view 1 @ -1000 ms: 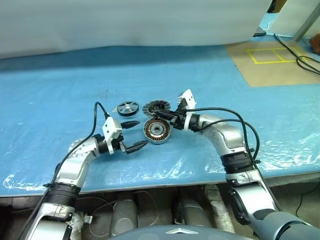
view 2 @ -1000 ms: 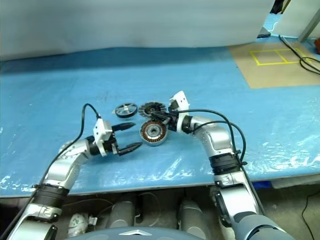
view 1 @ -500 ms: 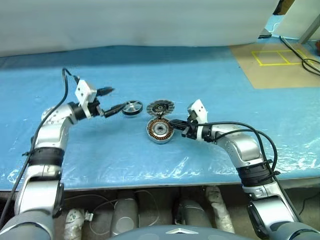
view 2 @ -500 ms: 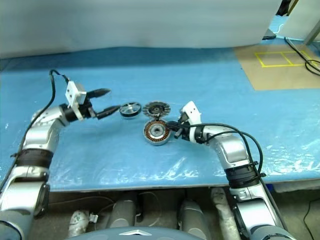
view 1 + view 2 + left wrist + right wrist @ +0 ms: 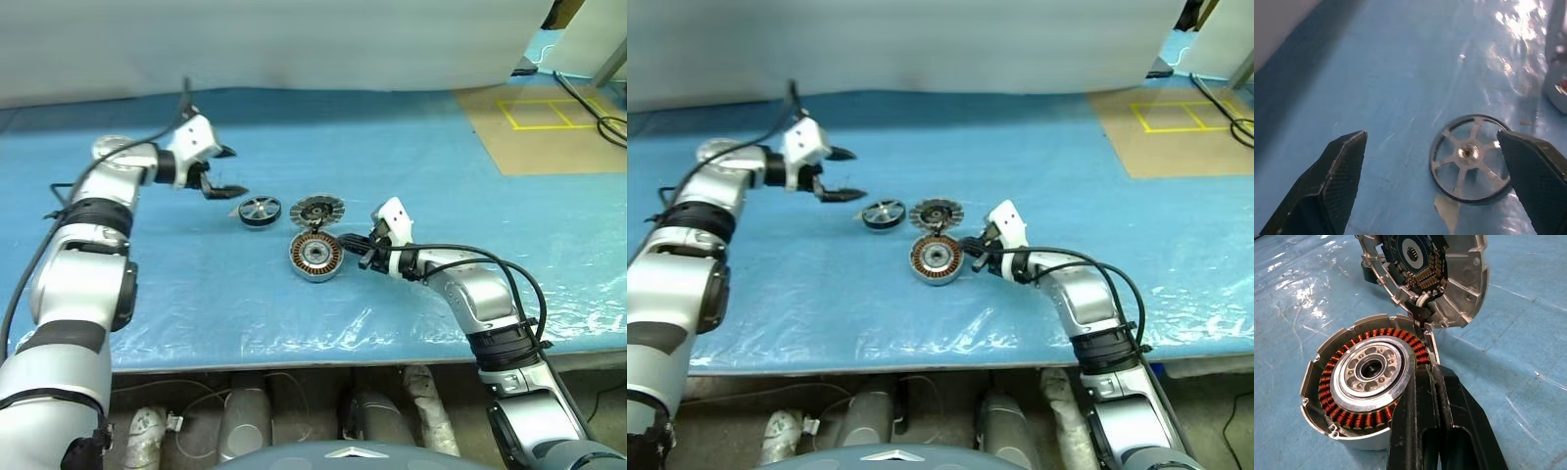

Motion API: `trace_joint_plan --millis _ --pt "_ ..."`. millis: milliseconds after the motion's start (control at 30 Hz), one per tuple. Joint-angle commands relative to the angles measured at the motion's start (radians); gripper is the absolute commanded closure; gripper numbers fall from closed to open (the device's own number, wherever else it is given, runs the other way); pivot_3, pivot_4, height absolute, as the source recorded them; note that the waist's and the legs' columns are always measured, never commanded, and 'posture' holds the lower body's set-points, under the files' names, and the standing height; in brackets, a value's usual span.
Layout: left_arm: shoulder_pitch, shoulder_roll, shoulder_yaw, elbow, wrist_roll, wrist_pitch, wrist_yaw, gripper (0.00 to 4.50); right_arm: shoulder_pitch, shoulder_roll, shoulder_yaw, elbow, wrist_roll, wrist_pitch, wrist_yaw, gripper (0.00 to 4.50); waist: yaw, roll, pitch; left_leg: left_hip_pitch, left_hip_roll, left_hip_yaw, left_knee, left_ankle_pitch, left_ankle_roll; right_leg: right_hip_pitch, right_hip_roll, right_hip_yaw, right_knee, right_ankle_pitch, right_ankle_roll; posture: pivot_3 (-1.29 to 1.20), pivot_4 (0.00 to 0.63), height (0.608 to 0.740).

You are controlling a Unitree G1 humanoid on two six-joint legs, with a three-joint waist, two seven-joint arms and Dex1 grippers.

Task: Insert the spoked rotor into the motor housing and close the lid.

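The spoked rotor [image 5: 260,210] [image 5: 1472,156] lies flat on the blue table. My left gripper [image 5: 230,172] hovers open just behind and to the left of it, and the rotor lies a little ahead of its spread fingers [image 5: 1339,178]. The motor housing [image 5: 314,256] [image 5: 1369,382] stands to the rotor's right and nearer me, its copper windings showing. The lid [image 5: 316,209] [image 5: 1425,269] stands tilted open at the housing's far rim, ribbed face toward the housing. My right gripper [image 5: 345,245] [image 5: 1425,374] is shut and empty, with its tips against the housing's right rim.
The table [image 5: 411,157] has a crinkled plastic cover and its front edge runs close to me. A white sheet [image 5: 294,39] closes off the back. A tan mat [image 5: 539,117] with yellow tape squares and black cables lies at the far right.
My left arm has swung up and away from the near side to a spot behind the rotor, staying open. My right gripper has drawn back a little to the right, from the lid to the housing's rim.
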Motion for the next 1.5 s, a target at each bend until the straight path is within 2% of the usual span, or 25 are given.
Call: trace_joint_plan --millis 33,333,467,567,700,800,933,1033,1100,1267,1500 --pt "-0.043 -0.041 -0.059 0.042 0.086 -0.068 -0.020 0.00 0.020 0.004 0.002 -0.035 -0.007 -0.006 -0.018 4.45 0.001 0.000 0.000 0.000 0.000 0.000 0.000 0.000 0.000 0.000 0.000 0.000 0.000 0.000 0.000 0.00 0.150 0.740" --pt "-0.069 -0.084 -0.057 0.094 0.154 -0.075 0.042 0.00 0.087 0.001 -0.001 -0.112 -0.002 0.016 -0.062 4.45 -0.003 -0.001 0.001 0.000 0.000 -0.001 0.000 0.000 0.000 0.000 0.000 -0.001 0.001 0.000 0.000 0.00 0.150 0.740" --pt "-0.093 -0.077 0.021 0.100 0.077 -0.047 -0.077 0.00 0.110 -0.001 -0.001 -0.135 -0.001 0.021 -0.073 4.45 -0.002 -0.001 0.001 0.000 0.000 -0.002 0.000 0.000 0.000 0.001 0.000 -0.001 0.001 0.000 0.000 0.00 0.150 0.740" --pt "-0.103 -0.080 0.062 0.108 0.058 0.006 -0.059 0.00 0.109 0.005 -0.002 -0.137 -0.001 0.022 -0.081 4.45 -0.003 -0.001 0.001 0.000 0.000 -0.001 0.000 0.000 0.000 0.001 0.000 -0.002 0.001 0.000 0.000 0.00 0.150 0.740" --pt "-0.098 -0.074 0.046 0.116 0.106 0.011 0.017 0.00 0.107 0.009 0.003 -0.138 -0.001 0.023 -0.089 4.45 -0.003 -0.001 0.001 0.001 0.000 -0.002 0.000 0.000 0.000 0.001 0.000 -0.001 0.001 0.000 0.000 0.00 0.150 0.740" --pt "-0.084 -0.070 -0.011 0.124 0.189 0.000 0.124 0.00 0.111 0.008 0.011 -0.136 -0.008 0.017 -0.091 4.45 -0.003 -0.001 0.001 0.001 0.000 -0.002 0.000 0.000 0.000 0.001 0.000 -0.001 0.000 0.000 0.000 0.00 0.150 0.740" --pt "-0.066 -0.077 -0.044 0.127 0.233 -0.029 0.132 0.00 0.117 0.007 0.014 -0.140 -0.011 0.016 -0.096 4.45 -0.005 -0.001 0.001 0.001 0.000 -0.002 0.000 0.000 0.000 0.001 0.000 -0.001 0.000 0.000 0.000 0.00 0.150 0.740" --pt "-0.068 -0.085 -0.037 0.128 0.230 -0.033 0.135 0.63 0.126 0.003 0.009 -0.149 -0.009 0.019 -0.098 4.50 -0.004 -0.001 0.001 0.000 0.000 -0.002 0.000 0.000 0.000 0.001 0.000 -0.002 0.000 0.000 0.000 0.00 0.150 0.740" --pt "-0.068 -0.087 -0.038 0.130 0.233 -0.032 0.145 1.23 0.140 -0.007 -0.009 -0.177 0.014 0.032 -0.087 4.50 -0.004 -0.001 0.001 0.000 0.000 -0.002 0.000 0.000 0.000 0.001 0.000 -0.002 0.000 0.000 0.000 0.00 0.150 0.740" --pt "-0.059 -0.084 -0.040 0.132 0.238 -0.032 0.137 1.23 0.163 -0.053 -0.062 -0.329 0.097 0.064 -0.047 4.50 -0.001 -0.003 0.002 0.000 0.000 -0.002 0.000 0.000 0.000 0.001 0.000 -0.002 -0.001 0.000 0.000 0.00 0.150 0.740" --pt "-0.046 -0.094 -0.036 0.132 0.240 -0.032 0.142 1.23 0.043 -0.078 -0.080 -0.465 0.170 0.151 -0.058 4.50 -0.004 -0.003 0.002 0.001 0.000 -0.003 0.000 0.000 0.000 0.001 0.000 -0.002 0.000 0.000 0.000 0.00 0.150 0.740"
